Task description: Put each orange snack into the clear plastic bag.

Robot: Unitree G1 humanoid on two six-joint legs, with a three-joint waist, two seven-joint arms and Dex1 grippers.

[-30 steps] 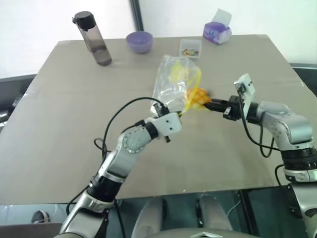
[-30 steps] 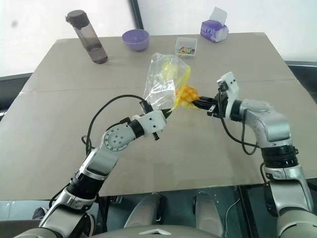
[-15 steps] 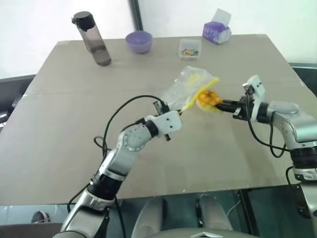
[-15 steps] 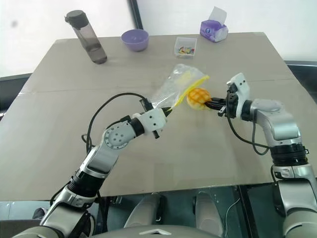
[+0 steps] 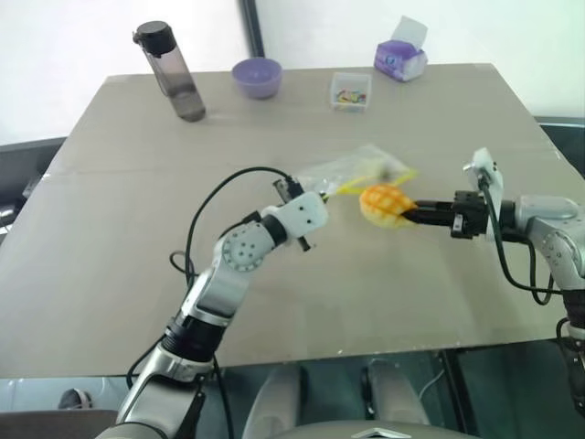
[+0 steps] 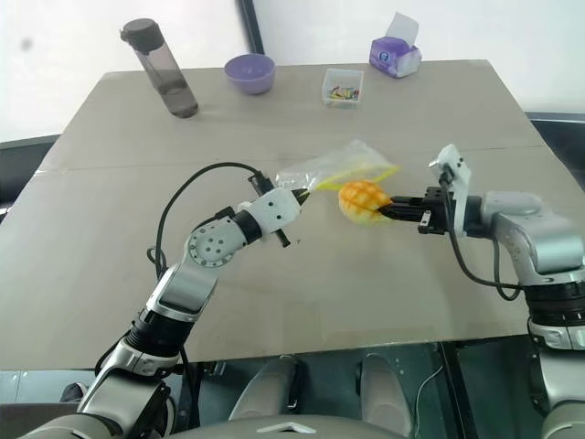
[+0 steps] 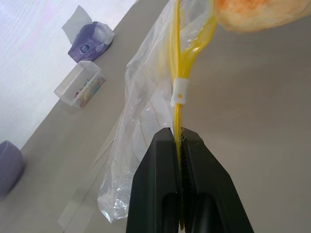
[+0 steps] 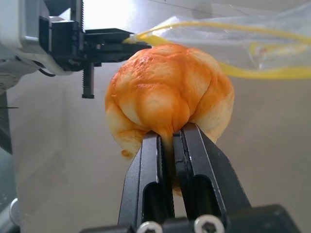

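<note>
Looking like a lab or test room: plain tan table [image 5: 110,229] standing against a white wall, holding staged household props well beyond both claws — dark water bottle [image 5: 171,71], purple bowl [image 5: 257,77], small clear box of colourful bits [image 5: 351,91], purple tissue box [image 5: 400,57]. Sitting apart, nothing homely around.

Above the tan table [image 6: 110,274], the right gripper [image 6: 388,211] pinches the orange bun [image 6: 362,200] at its edge. The left gripper [image 6: 304,191] clamps the yellow strip of the clear bag [image 6: 343,165], just beside the bun. At the far edge stand a bottle [image 6: 163,80], purple bowl [image 6: 249,72], clear box [image 6: 343,87] and tissue pack [image 6: 395,53].
</note>
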